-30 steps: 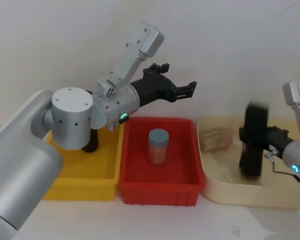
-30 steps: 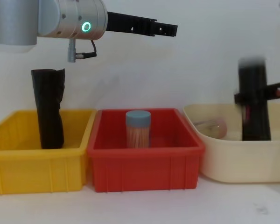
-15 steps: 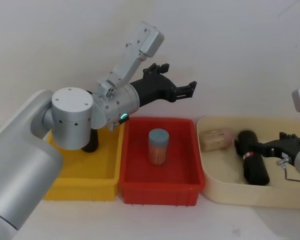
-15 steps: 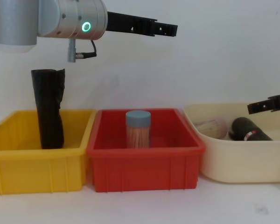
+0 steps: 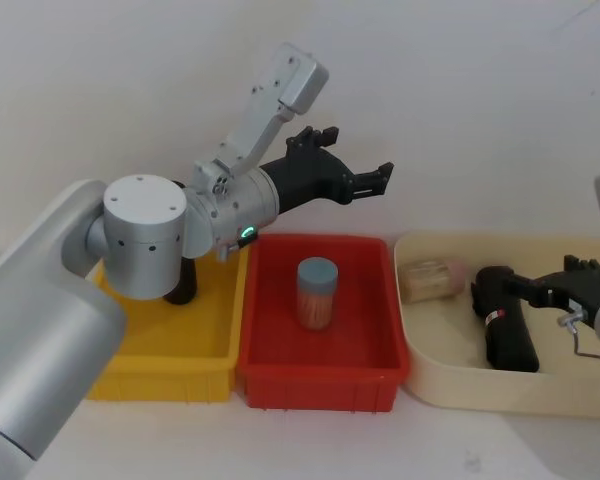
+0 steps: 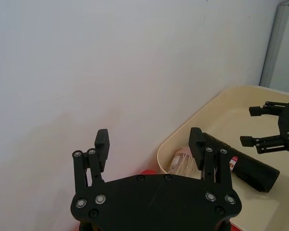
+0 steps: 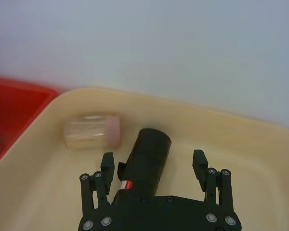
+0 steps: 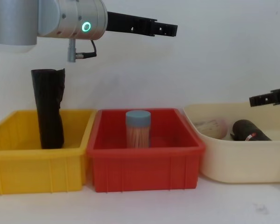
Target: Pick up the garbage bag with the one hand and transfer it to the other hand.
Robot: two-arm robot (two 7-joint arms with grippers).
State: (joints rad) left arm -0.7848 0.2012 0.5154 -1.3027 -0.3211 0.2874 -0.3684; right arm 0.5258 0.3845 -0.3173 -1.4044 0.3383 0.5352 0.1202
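— Where do the jaws stand?

— The right gripper [image 5: 540,291] has its jaws apart, hanging just above the roll [image 5: 506,324] and touching nothing. The left gripper [image 5: 358,180] is also spread wide and empty, held high over the far edge of the red bin [image 5: 320,378].

— And the roll itself?

— Lying on its side in the cream tray [image 5: 432,378] on the right, near a small jar [image 5: 432,278], its red-and-white sticker [image 7: 126,184] facing up. The other roll [image 8: 49,107] stands in the yellow bin [image 8: 18,163] on the left; leave that one.

— So how should the pick go?

— I'd say come straight down with the jaws either side of the roll's middle, across its length, so it can't swing. Close firmly, since wound plastic is slick and may squash. Lift clear of the tray wall before carrying it left towards the waiting gripper, leaving one end free for it.
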